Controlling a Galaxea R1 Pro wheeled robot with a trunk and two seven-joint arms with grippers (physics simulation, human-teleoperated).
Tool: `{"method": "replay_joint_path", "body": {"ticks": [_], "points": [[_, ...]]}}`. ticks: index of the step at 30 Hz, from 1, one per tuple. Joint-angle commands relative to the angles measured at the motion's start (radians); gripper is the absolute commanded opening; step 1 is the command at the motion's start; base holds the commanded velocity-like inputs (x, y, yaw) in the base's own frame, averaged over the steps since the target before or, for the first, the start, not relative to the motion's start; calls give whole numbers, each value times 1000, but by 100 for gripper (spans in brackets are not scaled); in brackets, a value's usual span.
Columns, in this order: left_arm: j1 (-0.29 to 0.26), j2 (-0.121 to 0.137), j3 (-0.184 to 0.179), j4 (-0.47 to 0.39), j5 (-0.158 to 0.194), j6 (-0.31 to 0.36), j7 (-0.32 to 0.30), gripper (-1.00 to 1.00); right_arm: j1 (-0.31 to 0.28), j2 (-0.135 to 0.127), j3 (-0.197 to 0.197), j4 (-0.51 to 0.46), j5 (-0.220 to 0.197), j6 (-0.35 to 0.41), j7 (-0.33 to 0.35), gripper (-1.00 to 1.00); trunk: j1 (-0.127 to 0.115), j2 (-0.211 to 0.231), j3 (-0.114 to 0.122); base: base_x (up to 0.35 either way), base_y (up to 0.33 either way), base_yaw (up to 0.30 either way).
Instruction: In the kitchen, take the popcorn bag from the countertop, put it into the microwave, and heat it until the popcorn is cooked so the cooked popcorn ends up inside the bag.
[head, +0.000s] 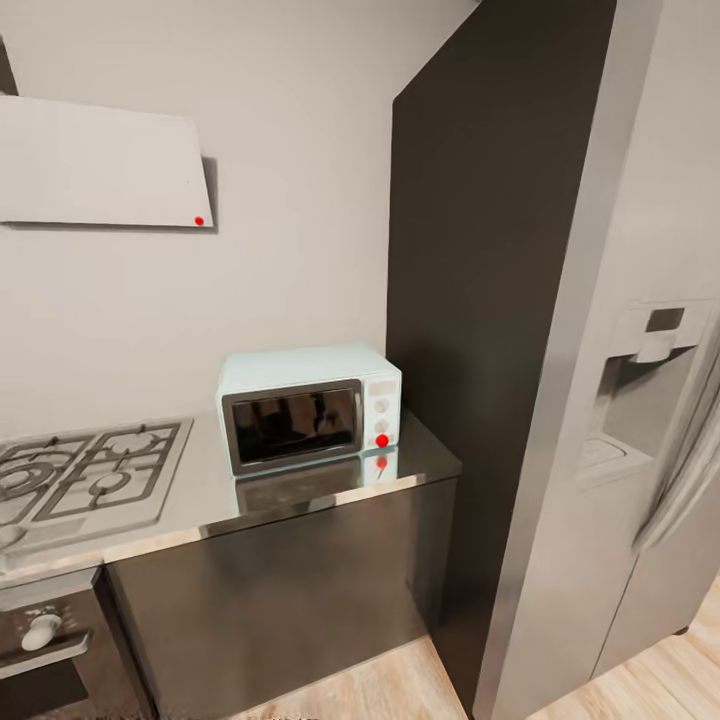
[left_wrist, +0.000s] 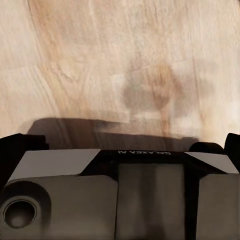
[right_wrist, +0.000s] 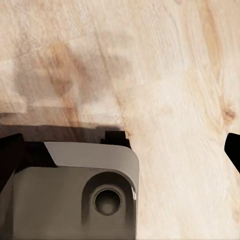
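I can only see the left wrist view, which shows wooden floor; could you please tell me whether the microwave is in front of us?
Observer: Yes, in the head view the microwave stands ahead on the countertop.
Operator: Is it open?
Observer: No, its dark glass door is shut.
Operator: And the right gripper, please?
Observer: The right gripper hangs open over wooden floor, holding nothing.

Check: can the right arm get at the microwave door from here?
Probably not yet. The right wrist camera looks down at wooden floor, so that arm hangs low, while the microwave sits shut on the countertop ahead. Nothing blocks its front.
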Motion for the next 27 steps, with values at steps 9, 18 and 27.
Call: {"method": "replay_joint_path", "body": {"ticks": [9, 18, 27], "points": [[-1, 0, -8, 3, 11, -3, -3, 100, -1, 1, -8, 3, 10, -5, -4, 100, 0, -1, -1, 0, 0, 274], [-1, 0, -8, 3, 11, -3, -3, 100, -1, 1, -8, 3, 10, -5, -4, 100, 0, -1, -1, 0, 0, 276], [-1, 0, -9, 3, 11, -3, -3, 100, -1, 1, -8, 3, 10, -6, -5, 100, 0, -1, -1, 0, 0, 276]]}}
